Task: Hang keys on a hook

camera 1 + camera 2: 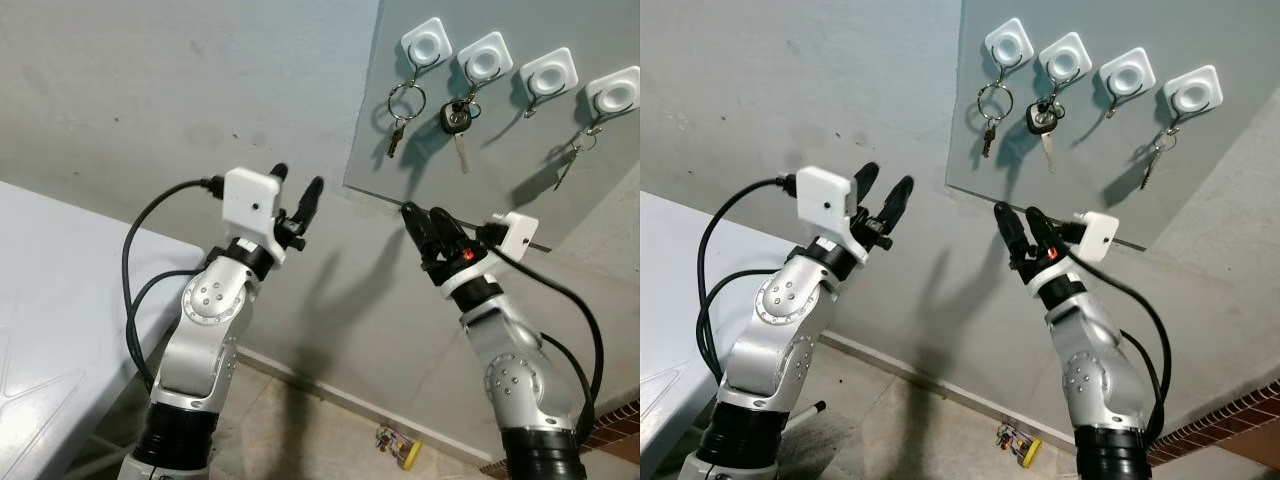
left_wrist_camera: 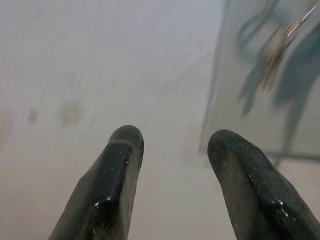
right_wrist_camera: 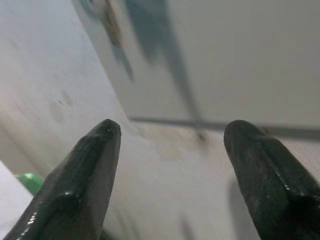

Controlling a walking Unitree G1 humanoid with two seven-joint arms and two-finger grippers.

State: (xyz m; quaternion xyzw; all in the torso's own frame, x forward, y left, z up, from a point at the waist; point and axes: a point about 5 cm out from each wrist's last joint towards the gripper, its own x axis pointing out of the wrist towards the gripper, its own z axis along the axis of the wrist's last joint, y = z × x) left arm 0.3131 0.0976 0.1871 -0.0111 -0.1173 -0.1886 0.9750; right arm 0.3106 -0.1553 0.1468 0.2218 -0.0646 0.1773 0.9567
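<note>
Four white hooks are counted on the grey panel (image 1: 470, 170): the first hook (image 1: 427, 43), the second hook (image 1: 485, 56), the third hook (image 1: 548, 73) and the fourth hook (image 1: 613, 94). Three sets of keys are seen hanging: a ringed key (image 1: 399, 122), a black-headed key (image 1: 458, 125) and a small key bunch (image 1: 570, 158). One hook, the third, is left bare. Two grippers are counted, the left gripper (image 1: 299, 196) and the right gripper (image 1: 424, 217), each with two black fingers spread apart. One small yellow object (image 1: 398, 444) is spotted on the floor.
</note>
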